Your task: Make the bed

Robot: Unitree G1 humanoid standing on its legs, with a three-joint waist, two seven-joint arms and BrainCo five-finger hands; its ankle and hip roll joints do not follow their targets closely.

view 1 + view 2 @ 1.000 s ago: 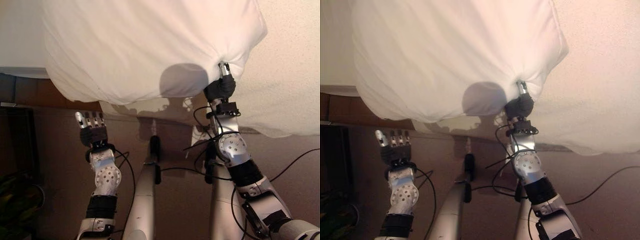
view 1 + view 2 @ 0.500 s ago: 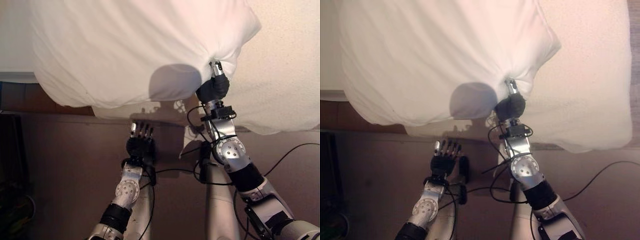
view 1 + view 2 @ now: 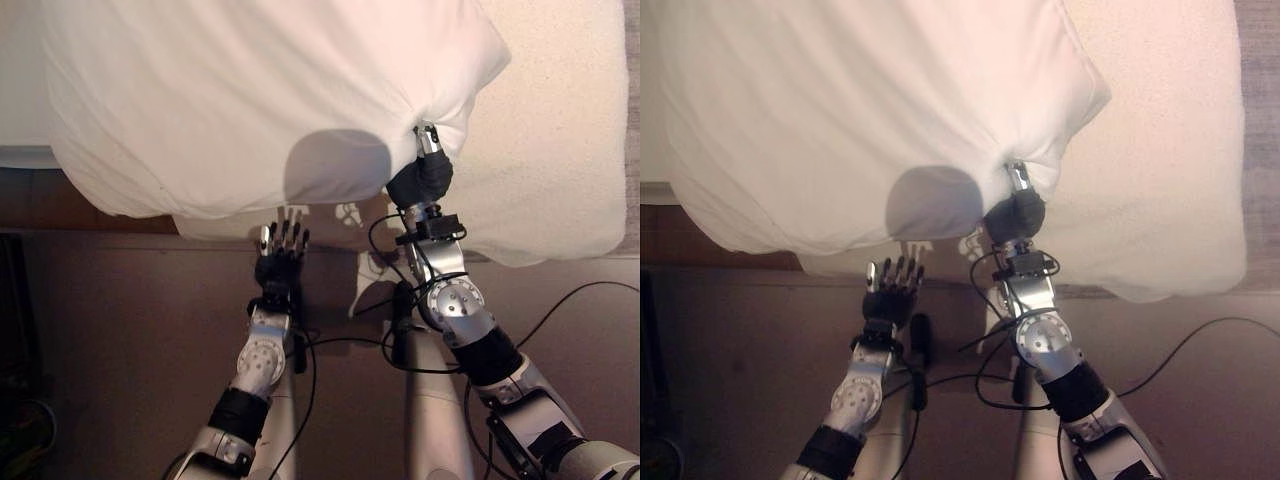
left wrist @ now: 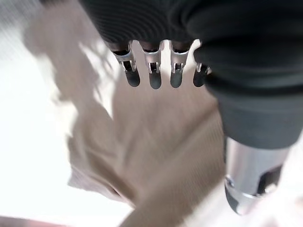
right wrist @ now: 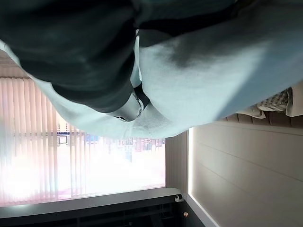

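**White pillow pinched by the right hand, left hand open below it**

White cotton bunches into a gathered knot where the right hand (image 3: 420,178) grips the pillow (image 3: 230,100). The fingers are closed round a pinch of the pillowcase near its lower corner, and creases fan out from that spot across the fabric. In the right wrist view the pale cloth presses close against the dark ribbed cover, with a silver fingertip tucked into the fold. The right arm reaches up and forward, wrist straight, and the hand is partly buried in the cloth.

The pillow is large, soft and plump, with smooth case fabric and loose wrinkles. It lies above and to the left of the right hand, overhanging the near edge of the bed. A round shadow falls on its upper face just beside the grip.

To the right of the right hand spreads a cream blanket (image 3: 560,150) with a nubbly, towel-like texture, its edge hanging in a soft curve over the side of the bed.

The left hand (image 3: 280,250) is open, fingers straight and slightly spread, pointing up toward the pillow's lower edge. It holds nothing and sits just below the hanging fabric, apart from it. In the left wrist view the dark fingertips (image 4: 153,78) stand in a row before shaded, creased cloth. The left arm rises from below, forearm nearly upright.
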